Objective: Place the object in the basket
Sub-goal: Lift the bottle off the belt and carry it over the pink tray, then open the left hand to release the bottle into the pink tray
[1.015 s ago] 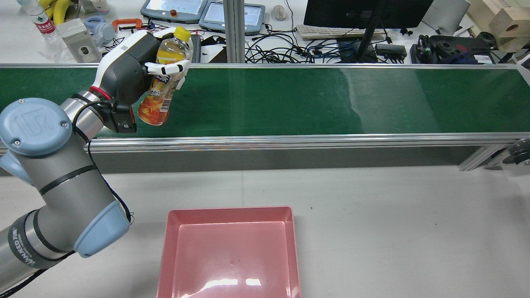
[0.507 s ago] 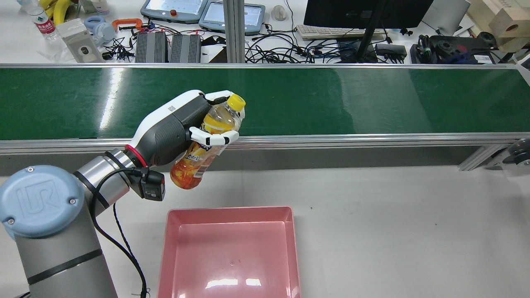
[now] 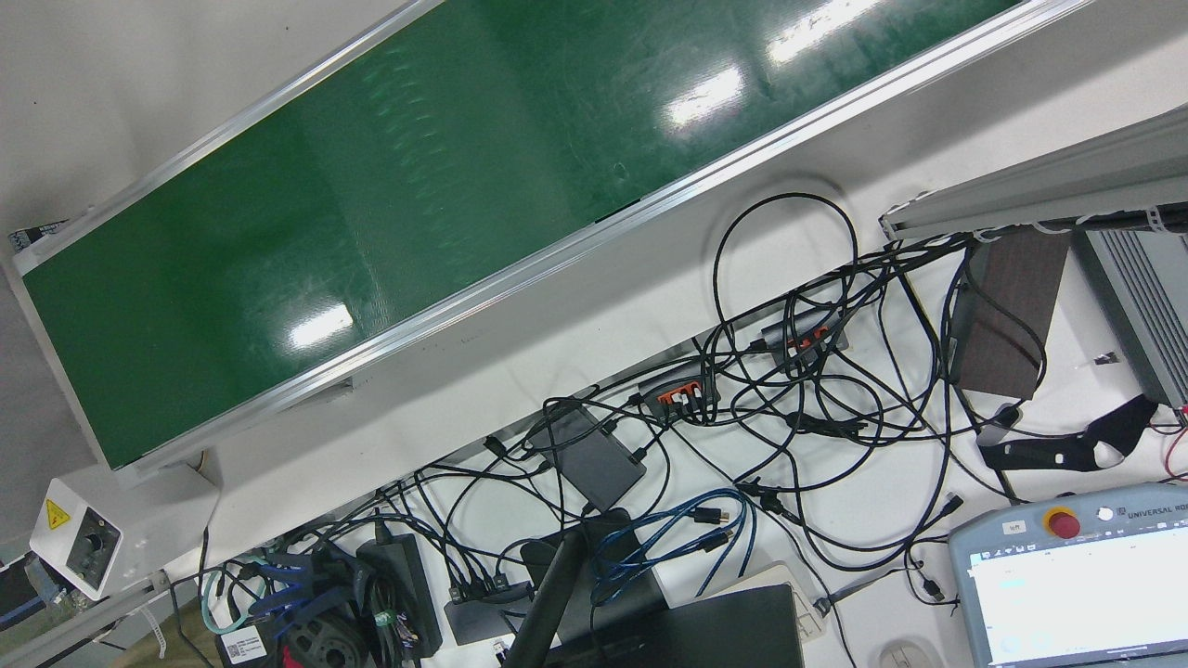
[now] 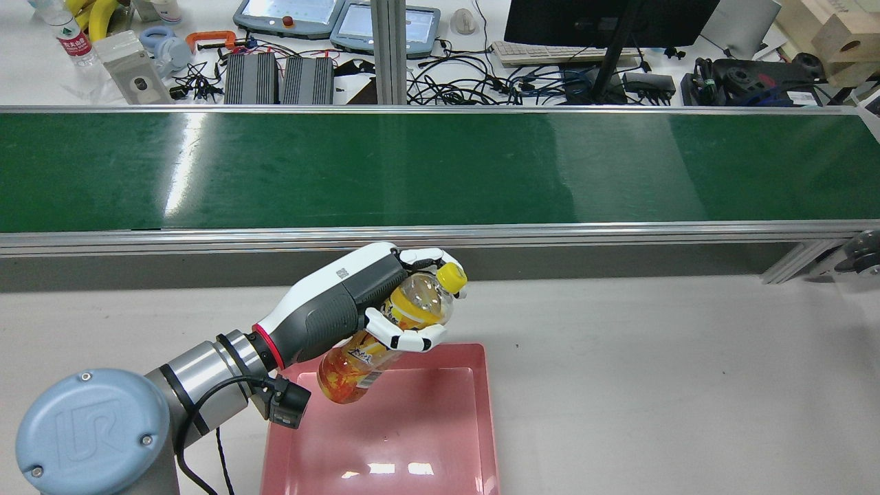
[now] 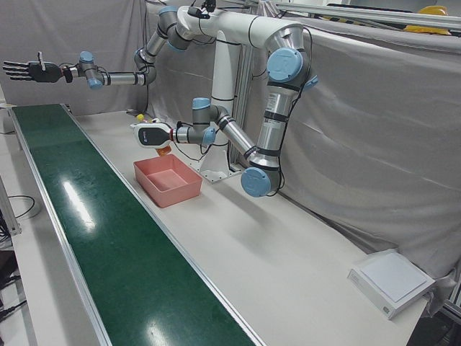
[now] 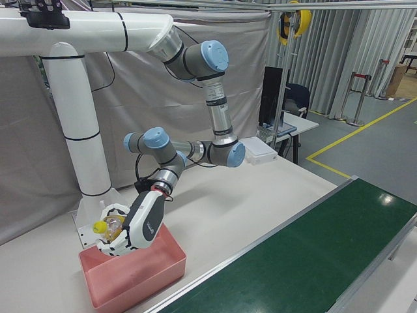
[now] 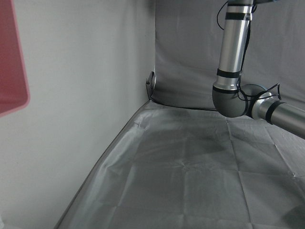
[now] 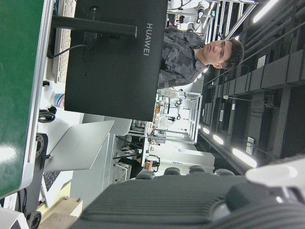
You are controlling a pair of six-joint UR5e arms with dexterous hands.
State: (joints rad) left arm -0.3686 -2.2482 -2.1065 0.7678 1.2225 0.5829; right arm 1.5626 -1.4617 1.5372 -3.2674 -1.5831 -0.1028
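My left hand (image 4: 344, 302) is shut on a clear bottle (image 4: 357, 361) with orange drink and a yellow cap. It holds the bottle tilted, cap up and to the right, just above the far left corner of the pink basket (image 4: 485, 412). The same hand (image 6: 142, 223) and bottle (image 6: 108, 228) show above the basket (image 6: 133, 277) in the right-front view, and the hand also shows in the left-front view (image 5: 150, 134). My right hand (image 5: 25, 71), black, is held high over the far end of the belt with its fingers spread, empty.
The green conveyor belt (image 4: 440, 168) runs across beyond the basket with a metal rail along its near edge. Behind it lie cables, a monitor and teach pendants (image 4: 289, 15). The white table (image 4: 653, 385) lies right of the basket.
My left hand has carried the bottle from above the belt's left part back across the rail and to the right, down to just over the basket's far left corner.
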